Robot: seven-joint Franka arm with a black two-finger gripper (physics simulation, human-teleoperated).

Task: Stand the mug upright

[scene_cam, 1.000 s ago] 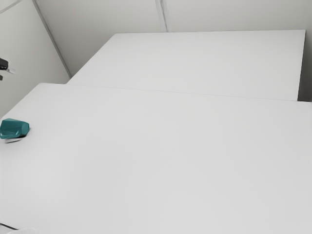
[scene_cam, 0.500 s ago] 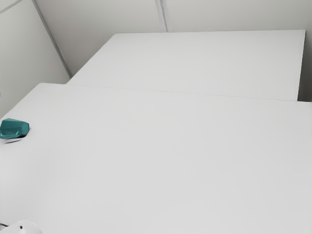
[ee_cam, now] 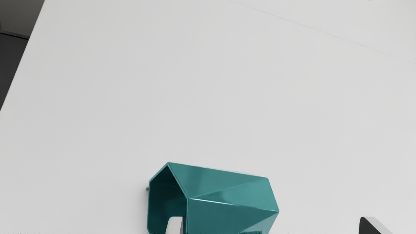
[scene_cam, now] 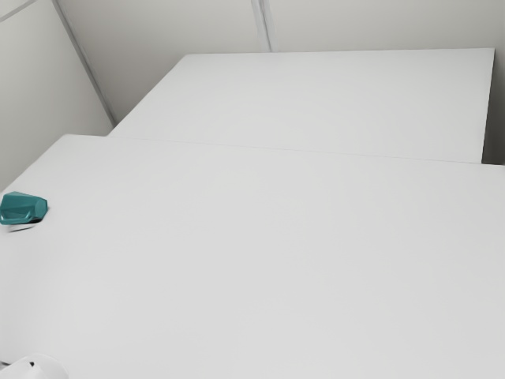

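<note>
Judging grasp alignment in hand, I have the gripper (ee_cam: pixel 272 225) wide open, empty, the mug (scene_cam: pixel 24 208) on its side at the exterior view's left edge, centring before closure being needed next.

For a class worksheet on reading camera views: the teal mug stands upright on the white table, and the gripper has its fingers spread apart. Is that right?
Not quite: the wrist view shows the teal mug lying on its side, not upright. It is on the white table, and the gripper has its fingers spread apart.
</note>
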